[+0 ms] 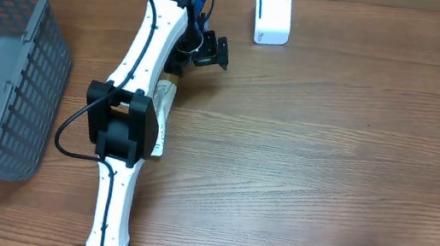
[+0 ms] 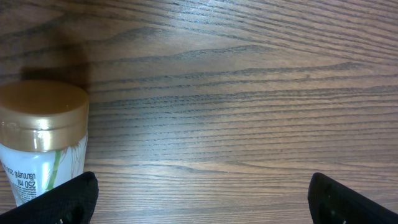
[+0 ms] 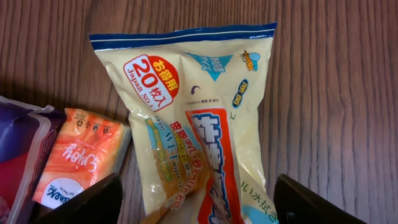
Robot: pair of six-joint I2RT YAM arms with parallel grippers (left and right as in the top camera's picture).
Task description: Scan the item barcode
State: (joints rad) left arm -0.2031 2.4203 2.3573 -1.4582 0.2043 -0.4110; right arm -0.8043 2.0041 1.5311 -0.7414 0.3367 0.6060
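The bottle (image 2: 43, 165), judged rigid, light and smooth, lies on the tabletop (image 2: 249, 93) just beside the wide-open, empty left claw (image 2: 205, 205) and is best taken across its body, below the gold cap (image 2: 42, 99).

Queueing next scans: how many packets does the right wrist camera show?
3: a blue-topped cream bag at centre, an orange packet left of it, a purple pouch at the left edge. More may lie off-frame.

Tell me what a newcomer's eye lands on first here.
A big cream packet with a blue top edge fills the right wrist view, an orange sachet beside it. Overhead, a grey basket sits at far left; a gold-capped bottle shows at the left wrist view's left edge.
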